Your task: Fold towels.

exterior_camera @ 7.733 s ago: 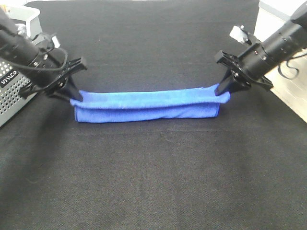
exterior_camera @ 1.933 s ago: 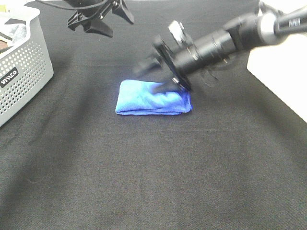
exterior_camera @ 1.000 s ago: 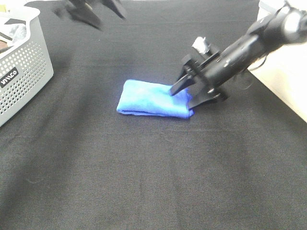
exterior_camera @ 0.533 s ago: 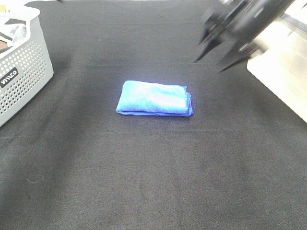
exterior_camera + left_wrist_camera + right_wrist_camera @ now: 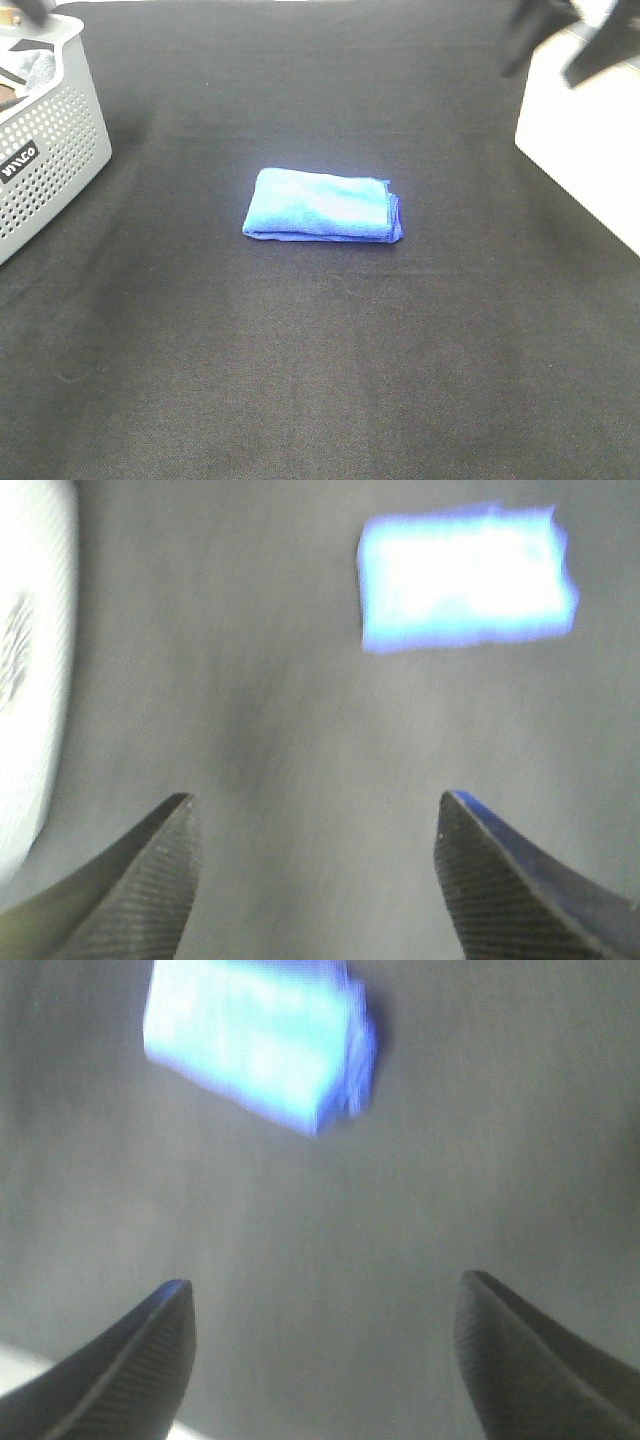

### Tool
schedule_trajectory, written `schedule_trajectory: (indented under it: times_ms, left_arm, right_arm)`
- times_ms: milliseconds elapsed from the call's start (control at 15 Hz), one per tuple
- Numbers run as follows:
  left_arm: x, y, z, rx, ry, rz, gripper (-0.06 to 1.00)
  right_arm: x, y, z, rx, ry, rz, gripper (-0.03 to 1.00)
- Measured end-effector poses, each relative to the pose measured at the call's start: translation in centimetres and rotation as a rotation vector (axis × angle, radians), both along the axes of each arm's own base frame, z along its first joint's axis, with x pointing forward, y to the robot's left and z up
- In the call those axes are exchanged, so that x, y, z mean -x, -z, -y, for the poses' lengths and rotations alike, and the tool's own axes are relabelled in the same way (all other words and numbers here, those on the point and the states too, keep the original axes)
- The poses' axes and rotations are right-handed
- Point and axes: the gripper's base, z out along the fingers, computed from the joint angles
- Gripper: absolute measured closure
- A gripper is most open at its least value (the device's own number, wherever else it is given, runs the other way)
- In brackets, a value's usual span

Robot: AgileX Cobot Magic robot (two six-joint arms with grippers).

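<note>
- One towel (image 5: 320, 206) shows in the high view, a bright royal-blue cloth folded into a compact rectangle in the middle of the black tabletop (image 5: 330, 380), well apart from the grey perforated basket (image 5: 55, 150) at the left edge. I judge it light, soft and limp: it will sag if lifted by one point, so I would take it at the stacked layers on its right end, pinching all plies together
- Its top face looks smooth and slightly pale in the light, with layered edges visible along the right side; my right gripper (image 5: 575, 40) is only a dark blur at the upper right, far from the cloth
- In my left wrist view the towel (image 5: 465, 578) is a washed-out blue rectangle lying flat, and my left gripper (image 5: 315, 810) hangs above bare tabletop with its jaws wide apart, holding nothing
- In my right wrist view the towel (image 5: 260, 1045) shows its stacked folds at one end; my right gripper (image 5: 325, 1295) is likewise spread and empty, well clear of it
</note>
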Motion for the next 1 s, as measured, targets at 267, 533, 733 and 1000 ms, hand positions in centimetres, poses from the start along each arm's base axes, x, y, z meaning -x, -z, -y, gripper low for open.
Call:
schedule_trajectory:
  times_ms: [267,533,733,1000]
  left_arm:
    - [8.5,0.0,-2.2,0.004,-0.002,0.067,0.30]
    - [19.2,1.6,-4.8,0.051,-0.003,0.255,0.30]
    - [24.3,4.6,-6.1,0.077,-0.003,0.363,0.30]
    - [26.6,9.3,-6.7,0.060,0.026,0.402,0.30]
  right_arm:
    - [8.5,-0.2,1.4,0.035,0.000,0.027,0.28]
    - [18.6,1.6,3.3,0.087,0.030,0.156,0.28]
    - [24.0,3.3,4.4,0.110,0.048,0.290,0.28]
    - [28.4,5.4,5.8,0.181,0.079,0.465,0.28]
